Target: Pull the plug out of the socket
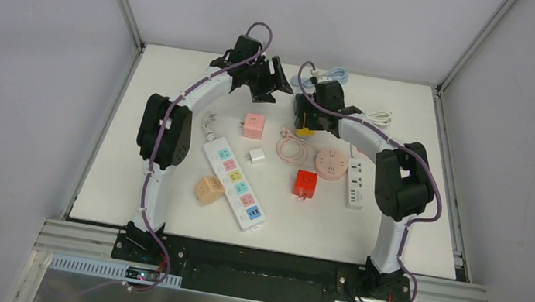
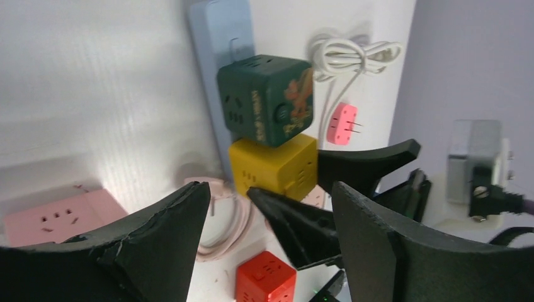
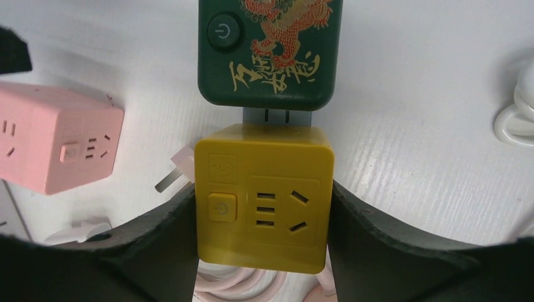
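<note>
i have the right gripper clamped on the yellow socket cube, jaws pressed flat against its two sides. the green cube with the gold dragon print sits just beyond it, both on a long grey-blue power strip (two slots show in the gap). the pair is toward the far edge of the white table, a little right of the middle; i cannot tell whether it rests on the surface or is lifted. my left gripper hangs just beside them, jaws spread, nothing between them, touching neither cube. a pink cube lies left of the pair and a red cube sits nearer the front edge. a long power strip with coloured outlets lies slantwise left of the middle.
</note>
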`<state>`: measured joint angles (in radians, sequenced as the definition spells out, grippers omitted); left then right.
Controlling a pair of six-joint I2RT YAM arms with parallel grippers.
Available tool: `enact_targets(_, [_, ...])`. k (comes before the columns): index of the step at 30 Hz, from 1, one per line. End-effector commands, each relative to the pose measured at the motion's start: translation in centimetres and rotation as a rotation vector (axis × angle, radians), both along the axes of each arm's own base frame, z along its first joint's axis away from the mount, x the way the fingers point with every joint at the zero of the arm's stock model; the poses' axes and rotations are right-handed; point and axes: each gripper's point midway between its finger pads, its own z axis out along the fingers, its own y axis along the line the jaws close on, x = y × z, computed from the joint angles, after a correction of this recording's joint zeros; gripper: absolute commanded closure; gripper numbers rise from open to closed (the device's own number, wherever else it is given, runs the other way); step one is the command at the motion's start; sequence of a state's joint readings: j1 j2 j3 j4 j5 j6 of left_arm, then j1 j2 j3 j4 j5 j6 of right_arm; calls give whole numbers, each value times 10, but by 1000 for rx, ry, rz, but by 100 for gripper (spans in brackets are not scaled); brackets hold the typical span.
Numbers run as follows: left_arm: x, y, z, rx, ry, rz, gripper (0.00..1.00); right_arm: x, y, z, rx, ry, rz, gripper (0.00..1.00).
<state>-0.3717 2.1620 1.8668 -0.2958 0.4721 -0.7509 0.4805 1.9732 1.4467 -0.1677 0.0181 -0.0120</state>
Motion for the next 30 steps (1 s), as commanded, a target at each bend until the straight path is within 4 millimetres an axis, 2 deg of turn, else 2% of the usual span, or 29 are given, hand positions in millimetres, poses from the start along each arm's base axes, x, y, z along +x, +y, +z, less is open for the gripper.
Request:
enact_targets(1, [3,-18,8,-137,13,-17,25,-31,25,31,48,-31,203,64])
enact_targets(5, [1,-23,-4,-160,40,-13,23,-37,21,26,32,-26,232,54])
enact_targets(11, [-5,-35,-24,-145,90,-37,23,-22,11,25,9,-48,111,16])
enact_targets(13, [-3,-35,-32,-133,106,-26,25,-21,11,27,13,-52,94,12])
enact_targets(16, [3,-37,-35,-132,105,-21,26,-22,12,29,32,-47,82,11])
enact_targets(20, [9,-38,-39,-125,117,-7,28,-26,15,30,55,-31,90,17])
enact_targets(26, [8,-36,-56,-101,151,11,34,-23,14,28,43,-41,93,48])
enact_targets(30, [7,-42,-64,-100,170,10,36,-25,15,32,55,-55,103,65])
